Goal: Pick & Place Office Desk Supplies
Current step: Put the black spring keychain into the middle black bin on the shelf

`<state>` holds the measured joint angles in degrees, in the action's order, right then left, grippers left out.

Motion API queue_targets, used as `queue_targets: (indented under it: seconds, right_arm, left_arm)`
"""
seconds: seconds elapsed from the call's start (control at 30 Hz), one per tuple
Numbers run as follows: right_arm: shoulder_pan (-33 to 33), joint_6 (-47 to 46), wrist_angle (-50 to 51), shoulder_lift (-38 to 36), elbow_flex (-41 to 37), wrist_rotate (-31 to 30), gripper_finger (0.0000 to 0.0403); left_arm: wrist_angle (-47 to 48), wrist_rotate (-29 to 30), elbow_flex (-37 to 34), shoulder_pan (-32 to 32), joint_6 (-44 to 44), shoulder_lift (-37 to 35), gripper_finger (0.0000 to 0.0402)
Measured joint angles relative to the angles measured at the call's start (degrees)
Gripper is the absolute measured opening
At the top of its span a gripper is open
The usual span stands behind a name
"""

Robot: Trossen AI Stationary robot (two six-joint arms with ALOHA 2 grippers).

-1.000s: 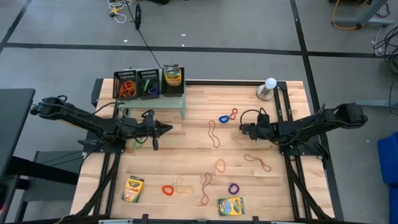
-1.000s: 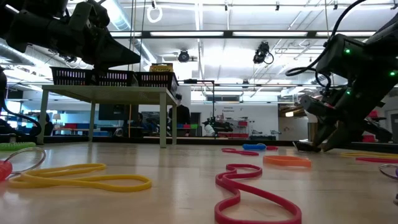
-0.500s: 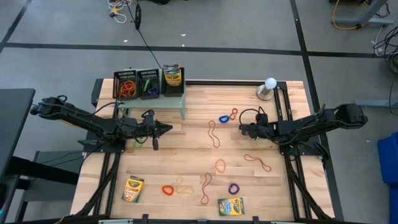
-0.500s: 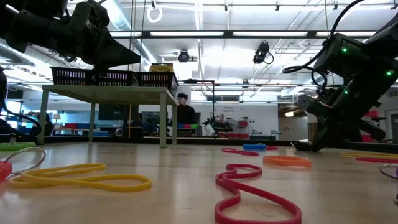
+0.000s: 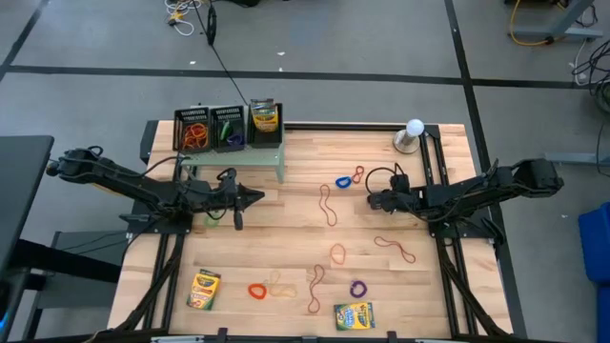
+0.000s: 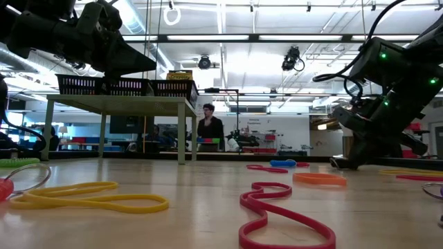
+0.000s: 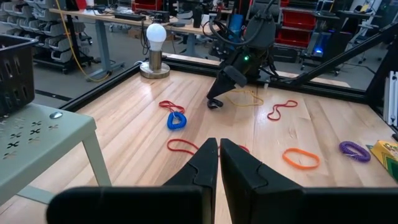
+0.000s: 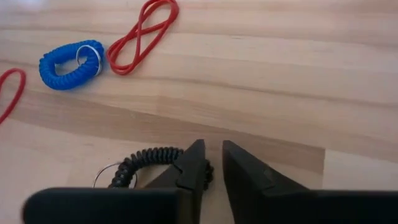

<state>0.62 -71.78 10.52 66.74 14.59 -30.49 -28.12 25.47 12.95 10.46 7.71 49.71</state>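
I'm pinching at the black coiled band (image 8: 144, 161) with my right gripper (image 8: 210, 163), jaws nearly closed, not yet holding it, at three o'clock on the table (image 5: 286, 214); next, lifting toward the mesh trays (image 5: 212, 127); left gripper (image 7: 219, 155) hovering closed.

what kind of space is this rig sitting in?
Likely a robotics lab or workshop: a wooden table on a taped concrete floor, exposed ceiling lights and beams, workbenches and shelving behind, and a person at a bench.

Grey floor (image 5: 381, 48), ceiling striplights (image 6: 221, 38), perhaps shelving (image 7: 37, 37) behind.
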Motion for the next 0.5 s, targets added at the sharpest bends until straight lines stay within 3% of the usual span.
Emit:
queue_targets:
  seconds: [0.23,0.5]
  right_arm:
    - [0.0,2.4,-2.2,0.0,0.0,2.3,0.0112]
    - [-0.1,5.2,-4.4,0.0,0.0,4.2,0.0103]
  left_arm:
    - [0.0,0.0,0.0,0.0,0.0,0.0,0.0023]
    - [0.0,0.0,0.0,0.0,0.0,0.0,0.0023]
